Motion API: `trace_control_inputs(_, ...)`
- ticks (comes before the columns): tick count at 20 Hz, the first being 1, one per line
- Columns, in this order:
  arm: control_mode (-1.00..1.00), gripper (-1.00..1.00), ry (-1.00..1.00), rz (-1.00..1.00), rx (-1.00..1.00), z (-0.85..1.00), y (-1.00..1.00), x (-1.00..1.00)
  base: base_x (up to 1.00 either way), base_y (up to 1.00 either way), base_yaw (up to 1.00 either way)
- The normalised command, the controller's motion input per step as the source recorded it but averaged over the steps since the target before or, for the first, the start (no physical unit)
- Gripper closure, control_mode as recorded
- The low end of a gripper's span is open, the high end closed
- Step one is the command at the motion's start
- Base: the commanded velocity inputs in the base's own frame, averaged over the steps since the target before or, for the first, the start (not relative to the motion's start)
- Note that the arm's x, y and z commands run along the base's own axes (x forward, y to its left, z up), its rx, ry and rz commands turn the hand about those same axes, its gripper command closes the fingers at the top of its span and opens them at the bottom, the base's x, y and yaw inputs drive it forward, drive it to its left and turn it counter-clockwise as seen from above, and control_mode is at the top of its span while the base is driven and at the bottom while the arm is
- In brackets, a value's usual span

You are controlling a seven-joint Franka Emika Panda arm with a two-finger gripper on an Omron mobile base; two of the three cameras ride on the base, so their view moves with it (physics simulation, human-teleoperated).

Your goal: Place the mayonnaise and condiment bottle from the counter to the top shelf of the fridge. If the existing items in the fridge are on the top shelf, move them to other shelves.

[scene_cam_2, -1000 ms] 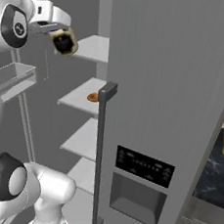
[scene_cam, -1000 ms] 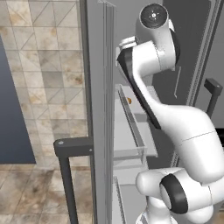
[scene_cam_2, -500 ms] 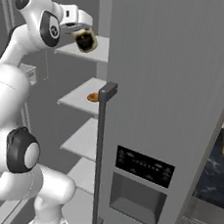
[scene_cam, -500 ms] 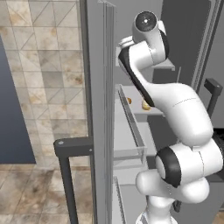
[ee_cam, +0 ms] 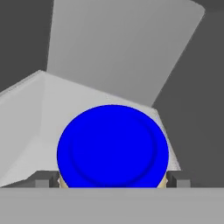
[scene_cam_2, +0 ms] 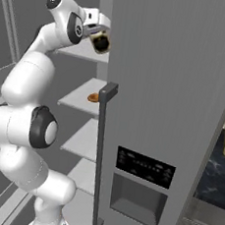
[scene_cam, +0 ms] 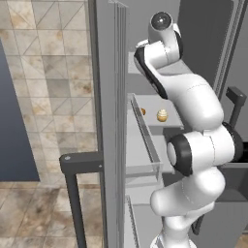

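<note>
The mayonnaise (ee_cam: 113, 146), a pale jar with a bright blue lid, sits between my fingertips (ee_cam: 43, 182) in the hand view. My gripper (scene_cam_2: 100, 38) is shut on it, held high just above the fridge's top shelf (scene_cam_2: 84, 55). In the hand view a pale shelf slab (ee_cam: 30, 113) lies below the jar. Two golden-brown existing items (scene_cam: 162, 115) rest on the shelf below the top one, and one of them (scene_cam_2: 93, 97) appears from the right side. The condiment bottle is out of view.
The fridge door (scene_cam_2: 172, 82) with its dispenser panel (scene_cam_2: 145, 164) and dark bar handle (scene_cam_2: 102, 133) stands right of the shelves. The other open door's edge (scene_cam: 109, 121) and handle (scene_cam: 72, 193) flank the arm on the left. A strip of black counter (scene_cam_2: 215, 178) lies far right.
The arm has swung toward the fridge interior, carrying the jar rightward in the right base view and closer over the top shelf. The grip on the jar is unchanged.
</note>
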Motion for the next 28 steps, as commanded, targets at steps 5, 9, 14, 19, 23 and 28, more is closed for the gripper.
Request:
trace_control_inputs(5,-1.0,1.0,0.02,0.0,0.0,-0.3,-0.23,0.57,0.0,0.0,0.0)
trace_control_inputs(9,-1.0,1.0,0.0,0.0,0.0,-0.29,-0.26,0.42,0.0,0.0,0.0)
trace_control_inputs(14,-1.0,1.0,-0.01,0.01,0.04,-0.36,-0.39,0.06,0.0,0.0,0.0)
trace_control_inputs(19,-1.0,1.0,-0.03,0.03,0.07,-0.45,-0.37,0.0,0.0,0.0,0.0)
trace_control_inputs(23,-1.0,-1.0,-0.07,0.04,0.0,-0.23,-0.29,0.0,0.0,0.0,0.0)
trace_control_inputs(28,-1.0,-1.0,-0.05,0.02,0.0,-0.02,-0.18,0.0,0.0,0.0,0.0)
